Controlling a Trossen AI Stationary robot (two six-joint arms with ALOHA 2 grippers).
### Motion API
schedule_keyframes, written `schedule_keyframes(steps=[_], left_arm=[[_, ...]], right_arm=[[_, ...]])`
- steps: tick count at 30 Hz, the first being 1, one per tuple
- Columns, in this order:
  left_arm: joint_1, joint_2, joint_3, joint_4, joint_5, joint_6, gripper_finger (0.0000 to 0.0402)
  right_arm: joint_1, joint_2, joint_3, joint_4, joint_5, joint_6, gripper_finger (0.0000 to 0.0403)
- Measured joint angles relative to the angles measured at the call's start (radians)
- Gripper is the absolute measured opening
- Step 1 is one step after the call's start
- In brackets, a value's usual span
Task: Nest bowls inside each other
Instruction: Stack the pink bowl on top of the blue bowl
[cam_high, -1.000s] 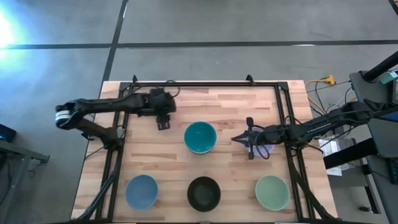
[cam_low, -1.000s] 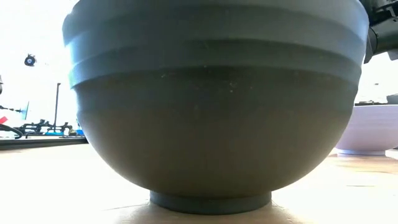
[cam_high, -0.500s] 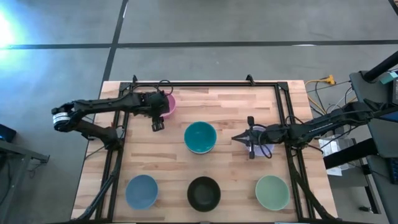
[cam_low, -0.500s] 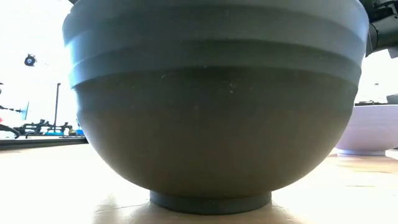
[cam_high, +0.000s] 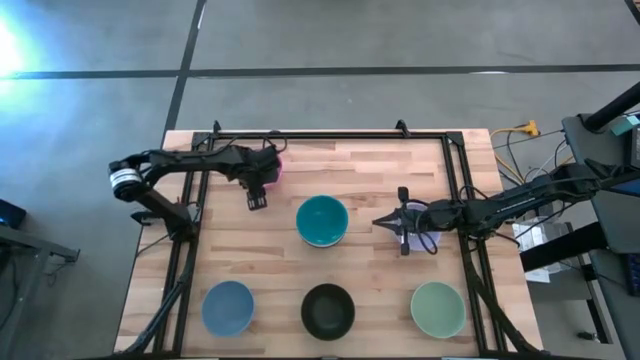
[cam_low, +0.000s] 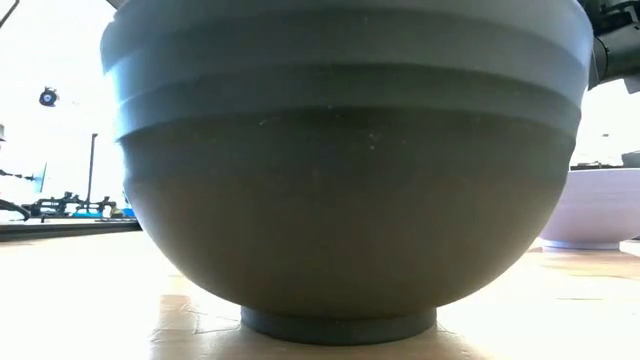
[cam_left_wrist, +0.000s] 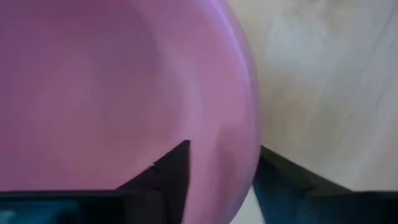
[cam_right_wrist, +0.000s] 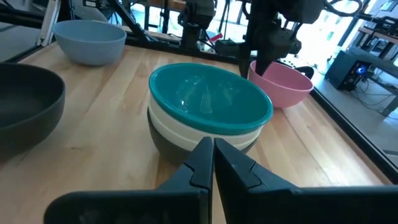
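Pink bowl (cam_high: 272, 163) sat at table's (cam_high: 360, 170) far-left corner, rim between the parted fingers of left end effector (cam_high: 257, 197), not yet clamped. Teal stack (cam_high: 322, 220) lay at four o'clock from it. Right end effector (cam_high: 392, 226) closed, empty, above lavender bowl (cam_high: 428, 238).

Plenty of bare desk (cam_high: 360, 165) along the far edge, right of the pink bowl (cam_high: 272, 163). The near row is tighter: blue bowl (cam_high: 228, 307), black bowl (cam_high: 328, 310), green bowl (cam_high: 438, 308), bowl-wide gaps between them.
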Motion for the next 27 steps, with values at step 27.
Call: schedule_keyframes(steps=[27], left_arm=[[-0.656,0.132,0.536,-0.210,-0.234,0.229,0.0000]], right_arm=[[0.000,0.000,0.000,0.001,0.003,-0.011,0.0009]])
